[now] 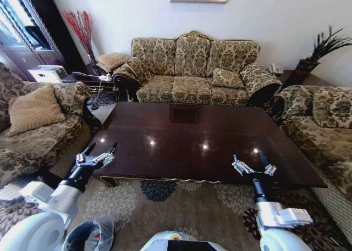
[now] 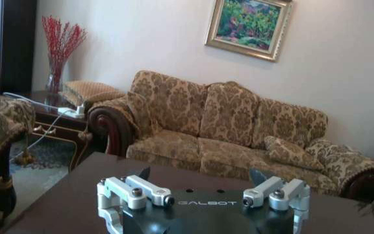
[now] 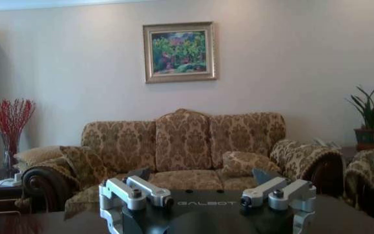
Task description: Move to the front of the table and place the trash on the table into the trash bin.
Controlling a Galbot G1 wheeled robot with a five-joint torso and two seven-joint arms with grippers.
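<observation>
Both claws stand wide open with nothing between their fingers: the left gripper (image 1: pixel 101 152) hangs over the near left corner of the coffee table (image 1: pixel 192 141), its two dark fingertips spread apart and pointing toward the sofa (image 1: pixel 192 70), and the right gripper (image 1: pixel 253 162) hangs over the table's near edge toward the right, fingers likewise parted and touching no object (whether either one grazes the wood itself cannot be told from above). In the left wrist view the left gripper (image 2: pixel 201 176) shows its silver knuckles and black fingertips splayed to either side above the dark tabletop (image 2: pixel 64 204), and in the right wrist view the right gripper (image 3: pixel 203 175) has the same spread above the tabletop (image 3: pixel 44 225). The table is a glossy dark mahogany rectangle with a gilt-trimmed apron along its near side, and its top carries only reflections of ceiling lights and a dark reddish-brown rectangle at the middle of its far edge. The trash bin (image 1: pixel 91 235), black with a translucent bag folded over its rim, sits on the patterned rug (image 1: pixel 165 204) at the lower left beside the robot's left arm; the arm covers its left side and the picture's edge cuts off its bottom, so what lies inside is hard to make out. The wrist views cut off the lower part of each gripper's body
</observation>
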